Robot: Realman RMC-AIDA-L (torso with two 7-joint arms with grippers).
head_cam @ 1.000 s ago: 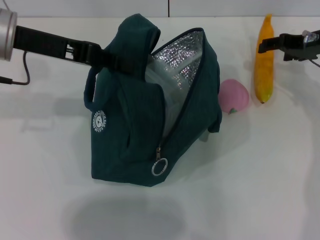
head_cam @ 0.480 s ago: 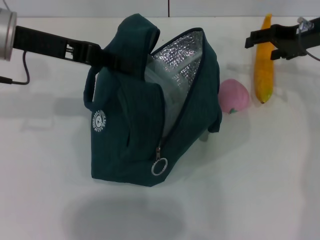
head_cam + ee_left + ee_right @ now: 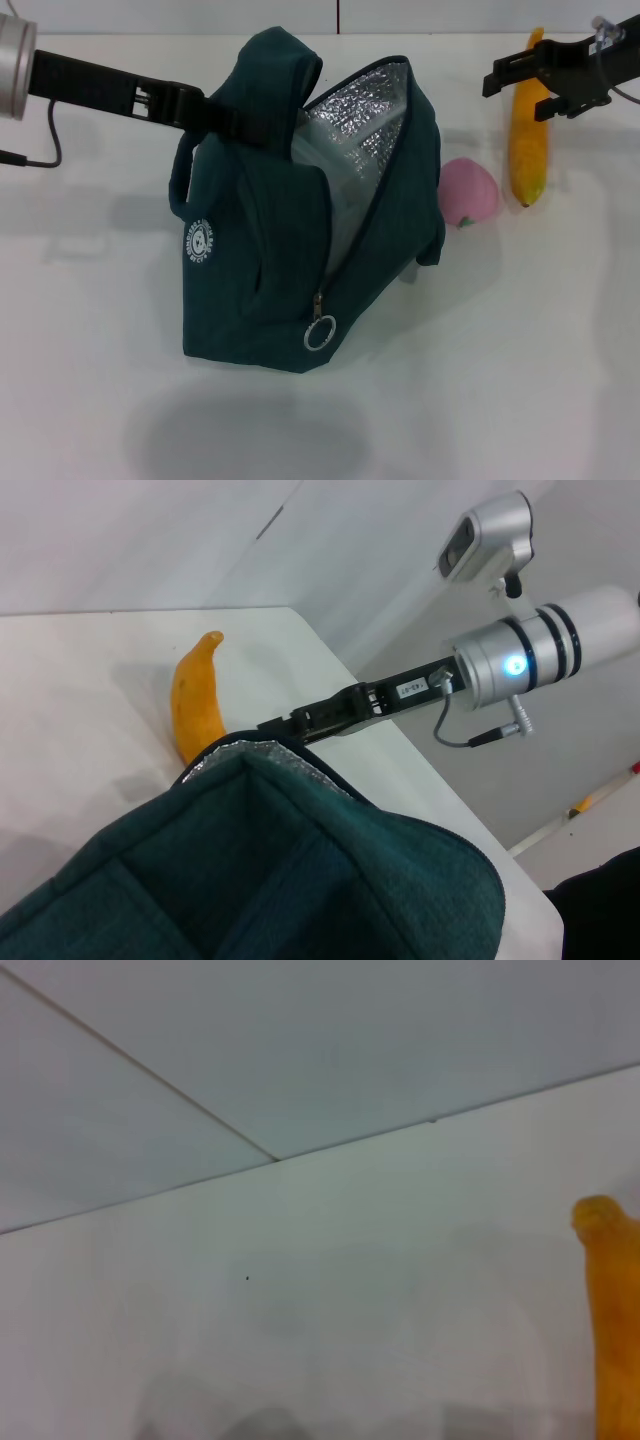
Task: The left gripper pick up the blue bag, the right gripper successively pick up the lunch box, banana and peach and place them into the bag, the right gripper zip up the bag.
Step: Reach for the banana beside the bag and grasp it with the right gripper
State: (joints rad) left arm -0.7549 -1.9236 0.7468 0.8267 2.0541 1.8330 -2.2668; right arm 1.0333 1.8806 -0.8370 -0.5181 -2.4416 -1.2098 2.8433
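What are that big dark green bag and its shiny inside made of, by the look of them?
The blue bag looks like soft woven fabric, matte, sagging and creasing where the left gripper holds it. Its lining looks like crinkled silver foil, glinting in patches. The zipper's ring pull seems to be metal.

matt teal cloth on the bag, crinkled shiny foil lining, metal ring pull. smooth, slightly glossy skin on the banana; soft matt pink on the peach. smooth white table. brushed silver metal arm.
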